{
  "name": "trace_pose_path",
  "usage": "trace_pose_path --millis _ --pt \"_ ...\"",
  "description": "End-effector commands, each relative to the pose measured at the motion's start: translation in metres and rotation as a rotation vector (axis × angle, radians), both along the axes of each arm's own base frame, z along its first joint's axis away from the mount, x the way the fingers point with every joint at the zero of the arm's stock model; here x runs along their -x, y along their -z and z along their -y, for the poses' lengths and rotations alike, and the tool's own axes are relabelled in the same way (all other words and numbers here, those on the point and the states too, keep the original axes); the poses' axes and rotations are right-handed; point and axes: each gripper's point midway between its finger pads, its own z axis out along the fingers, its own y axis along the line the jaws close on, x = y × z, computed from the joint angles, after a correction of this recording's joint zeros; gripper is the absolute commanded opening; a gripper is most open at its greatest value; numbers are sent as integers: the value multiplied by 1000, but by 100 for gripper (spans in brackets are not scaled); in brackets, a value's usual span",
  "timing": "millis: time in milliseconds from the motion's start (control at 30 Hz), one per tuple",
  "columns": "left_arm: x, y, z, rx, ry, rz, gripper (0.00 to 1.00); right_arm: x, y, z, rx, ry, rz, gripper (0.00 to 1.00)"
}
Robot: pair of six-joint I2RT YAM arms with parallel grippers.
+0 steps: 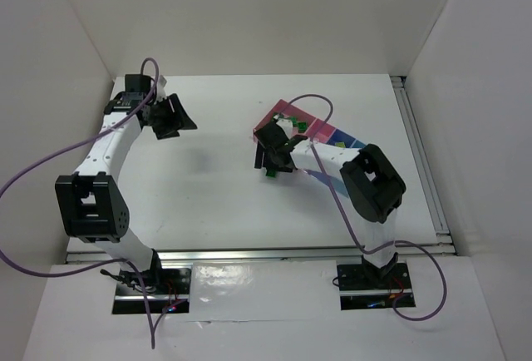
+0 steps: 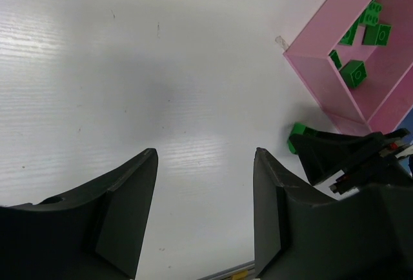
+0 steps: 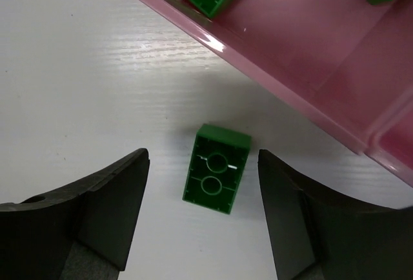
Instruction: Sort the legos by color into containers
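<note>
1. Green lego [image 3: 216, 169] lies just outside the pink container [image 3: 290, 54], seemingly underside up.
2. Right gripper [image 3: 202, 164], wide and empty, straddles it; its long axis crosses the closing line.
3. Left gripper [image 2: 205, 160], spread and empty, is farther off.

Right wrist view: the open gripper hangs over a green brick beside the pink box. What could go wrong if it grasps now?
1. The green brick lies hollow side up and a little turned under the open right gripper; closing may catch a corner and twist it away.
2. The pink box wall is close by; a finger might bump it and shift the box.
</note>
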Motion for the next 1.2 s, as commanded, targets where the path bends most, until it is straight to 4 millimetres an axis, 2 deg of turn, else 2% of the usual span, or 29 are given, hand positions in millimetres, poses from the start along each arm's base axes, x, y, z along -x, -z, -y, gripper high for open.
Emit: trace_pose_path --millis 0,67,133,367,500,567,633,733,833,867,933,967,1033,1167 --pt "6 1 1 8 23 6 65 -15 -10 -13 13 -1 58 75" --pt "5 -1 3 21 23 15 65 -16 -11 -17 31 -24 71 67" --pt "5 -1 3 21 23 15 65 -20 -19 -20 36 -32 73 64" --pt "6 2 8 50 35 11 65 -21 -17 -18 96 -47 73 64" --pt "6 2 8 50 35 11 65 -14 -2 -17 129 -59 37 63" --pt "4 -1 8 49 35 20 65 -11 -2 -19 147 -94 40 63" --pt "4 3 8 50 35 11 65 -1 8 -15 179 -122 20 65" --pt "4 3 8 50 35 11 65 3 13 -14 178 -151 13 67" --pt "3 7 8 50 34 1 65 5 12 -12 184 -159 14 59" --pt "3 7 8 50 34 1 64 2 8 -15 176 -158 24 50" --pt "3 7 8 50 34 1 64 -1 2 -14 190 -162 30 38" --pt "3 7 8 50 34 1 64 -8 -8 -19 179 -154 57 28" --pt "3 7 8 50 34 1 64 -13 -21 -18 189 -147 82 25" --pt "3 4 7 43 29 10 64 -31 -73 -20 158 -130 188 25"
